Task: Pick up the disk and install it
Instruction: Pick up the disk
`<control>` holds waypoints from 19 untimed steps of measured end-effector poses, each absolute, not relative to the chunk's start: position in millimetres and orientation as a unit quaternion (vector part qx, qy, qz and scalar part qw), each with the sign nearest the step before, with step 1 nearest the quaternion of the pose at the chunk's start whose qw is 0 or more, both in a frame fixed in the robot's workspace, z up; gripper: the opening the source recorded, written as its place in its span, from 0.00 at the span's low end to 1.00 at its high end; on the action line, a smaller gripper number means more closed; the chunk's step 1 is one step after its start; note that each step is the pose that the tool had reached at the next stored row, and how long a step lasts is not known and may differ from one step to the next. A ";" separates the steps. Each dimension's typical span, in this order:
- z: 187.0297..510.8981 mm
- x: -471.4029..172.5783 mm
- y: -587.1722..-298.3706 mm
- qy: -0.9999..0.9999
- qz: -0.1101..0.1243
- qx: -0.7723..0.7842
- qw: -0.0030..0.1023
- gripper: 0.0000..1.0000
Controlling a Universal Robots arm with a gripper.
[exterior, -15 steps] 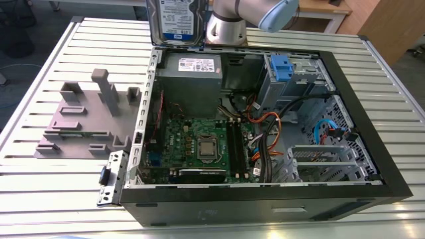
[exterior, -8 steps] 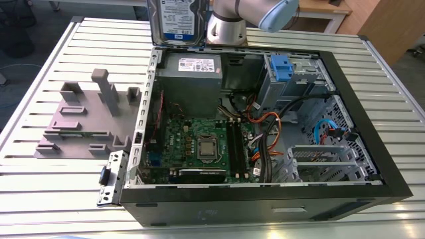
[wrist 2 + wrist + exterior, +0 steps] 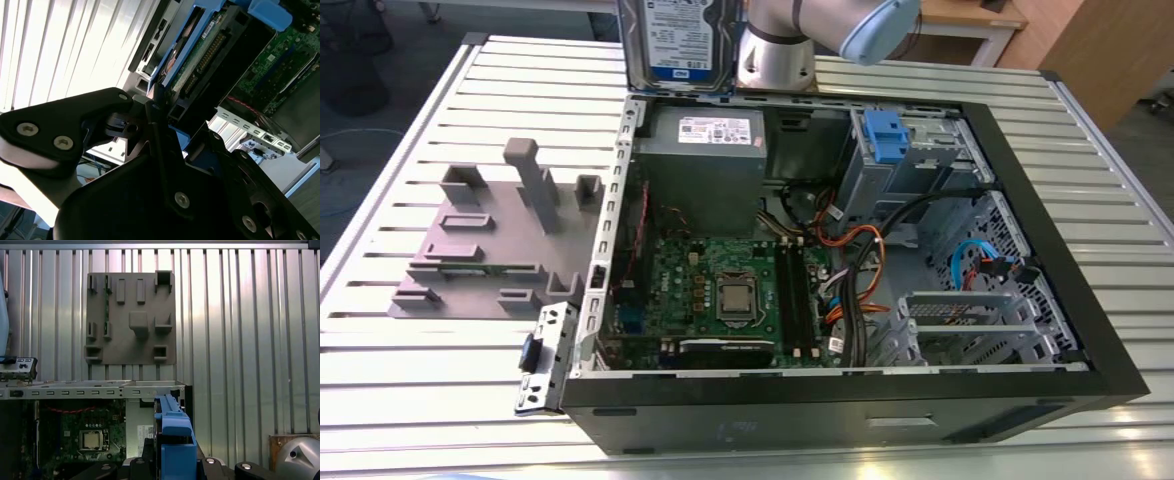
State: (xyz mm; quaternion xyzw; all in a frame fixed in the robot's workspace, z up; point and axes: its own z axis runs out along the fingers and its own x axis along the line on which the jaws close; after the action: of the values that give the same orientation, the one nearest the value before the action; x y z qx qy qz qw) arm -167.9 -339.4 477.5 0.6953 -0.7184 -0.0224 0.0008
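Hanging upright above the far rim of the open black computer case [image 3: 854, 410], the flat silver-metal disk [image 3: 670, 40] with its white-and-blue label and blue plastic caddy rails is clamped edgewise in the black gripper [image 3: 157, 112], whose jaws close on it in the second wrist view. Held by a narrow edge, the disk could, I judge, twist or slip in the grasp if a rail catches on anything. The likeliest snags are the case's grey sheet-metal rim, the boxy grey power supply [image 3: 707, 150] just below, and the loose orange and black cables [image 3: 847, 245] sprawling beside the grey metal drive bay [image 3: 927, 165] with its blue bracket [image 3: 885, 135]. Room is tight inside the case. Outside it, the slatted metal table [image 3: 400, 380] lies open, apart from the grey plastic slotted holder [image 3: 494, 240], which stands well apart from the disk.
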 end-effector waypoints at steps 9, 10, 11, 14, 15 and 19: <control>477.5 -165.9 -339.4 -0.718 -0.022 0.695 0.001 0.37; 477.5 -165.7 -339.4 -0.718 -0.022 0.695 0.001 0.37; 477.5 -165.5 -339.4 -0.718 -0.022 0.695 0.001 0.37; 477.5 -164.8 -339.4 -0.718 -0.022 0.695 0.001 0.37; 477.5 -164.6 -339.4 -0.718 -0.022 0.695 0.001 0.37; 477.5 -163.6 -339.4 -0.718 -0.022 0.695 0.001 0.37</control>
State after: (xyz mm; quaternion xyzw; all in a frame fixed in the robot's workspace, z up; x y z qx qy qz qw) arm -163.6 -339.4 477.5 0.6953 -0.7184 -0.0221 0.0011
